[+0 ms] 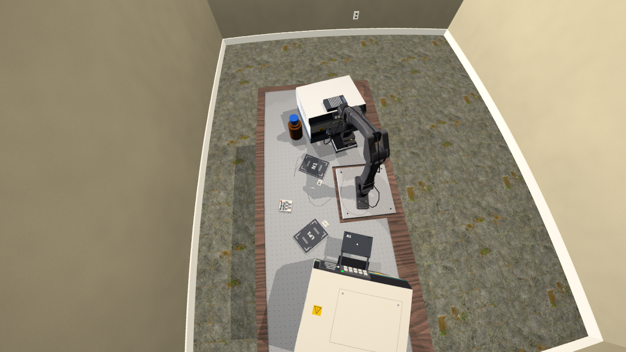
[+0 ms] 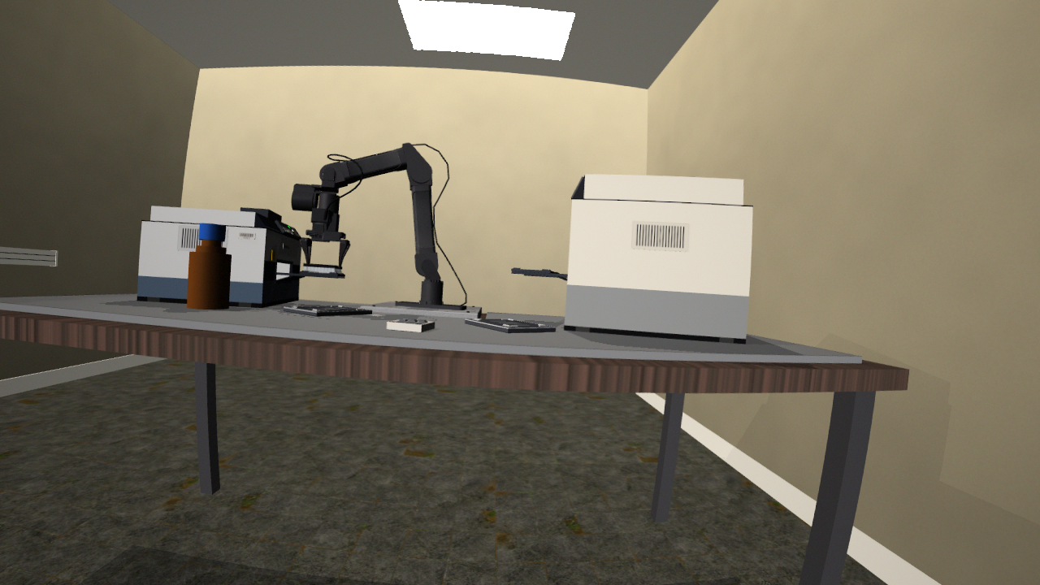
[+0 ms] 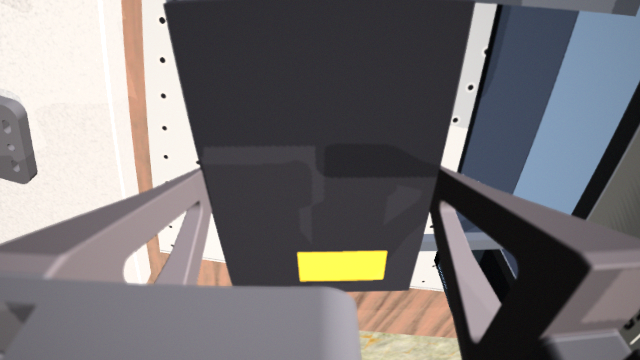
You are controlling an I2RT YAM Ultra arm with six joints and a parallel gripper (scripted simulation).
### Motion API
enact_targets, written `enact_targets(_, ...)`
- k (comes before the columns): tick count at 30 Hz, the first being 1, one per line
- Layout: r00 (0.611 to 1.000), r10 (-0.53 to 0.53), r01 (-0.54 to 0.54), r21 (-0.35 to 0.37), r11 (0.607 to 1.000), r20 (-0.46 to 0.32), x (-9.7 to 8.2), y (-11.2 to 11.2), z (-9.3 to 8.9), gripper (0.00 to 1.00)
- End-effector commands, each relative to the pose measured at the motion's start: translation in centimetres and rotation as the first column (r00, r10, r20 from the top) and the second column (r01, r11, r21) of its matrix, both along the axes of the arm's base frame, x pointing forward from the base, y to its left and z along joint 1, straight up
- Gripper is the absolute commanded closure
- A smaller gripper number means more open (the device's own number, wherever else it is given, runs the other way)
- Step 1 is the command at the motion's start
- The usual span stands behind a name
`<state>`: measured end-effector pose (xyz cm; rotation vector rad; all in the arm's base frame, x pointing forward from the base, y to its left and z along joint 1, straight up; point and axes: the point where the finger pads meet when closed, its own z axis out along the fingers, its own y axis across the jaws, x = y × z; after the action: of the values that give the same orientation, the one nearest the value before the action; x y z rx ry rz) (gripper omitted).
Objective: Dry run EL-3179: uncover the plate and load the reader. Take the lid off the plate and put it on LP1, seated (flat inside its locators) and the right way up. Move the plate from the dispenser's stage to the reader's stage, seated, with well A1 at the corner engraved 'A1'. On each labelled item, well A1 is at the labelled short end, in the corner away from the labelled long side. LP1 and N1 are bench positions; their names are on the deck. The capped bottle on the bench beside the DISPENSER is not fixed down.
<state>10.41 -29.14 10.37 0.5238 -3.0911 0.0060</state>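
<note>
Gripper (image 3: pixel 317 175) spread wide yet clamped across lid (image 3: pixel 320 90), one finger against each long side, at dispenser (image 1: pixel 325 94) stage, 12 o'clock end of bench. Plate underneath hidden from view. Probably light, stiff, thin-walled plastic with smooth, slippery sides: best held mid-length, low on the skirt, gently enough to avoid bowing. Straight, level lift advisable, to avoid dragging plate along. Yellow label (image 3: pixel 342 265) at 6 o'clock in wrist view. Loose capped bottle (image 1: pixel 295 127) at dispenser's 9 o'clock; LP1 (image 1: pixel 310 234) toward 6 o'clock.
</note>
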Motion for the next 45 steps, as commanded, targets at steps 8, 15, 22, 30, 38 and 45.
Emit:
enact_targets(8,1.000,0.010,-0.009,-0.027,1.000,0.028,0.4,-0.1,1.9,0.14)
enact_targets(15,1.000,0.009,-0.009,0.002,1.000,0.018,0.4,-0.2,1.2,0.14)
enact_targets(22,1.000,0.009,-0.009,-0.005,1.000,0.020,0.3,-0.1,1.8,0.14)
enact_targets(30,1.000,0.009,-0.008,-0.015,1.000,0.023,0.3,-0.1,2.3,0.14)
enact_targets(38,1.000,0.008,-0.007,-0.030,1.000,0.029,0.3,-0.2,2.8,0.14)
enact_targets(45,1.000,0.007,-0.007,-0.016,1.000,0.024,0.3,-0.2,2.6,0.14)
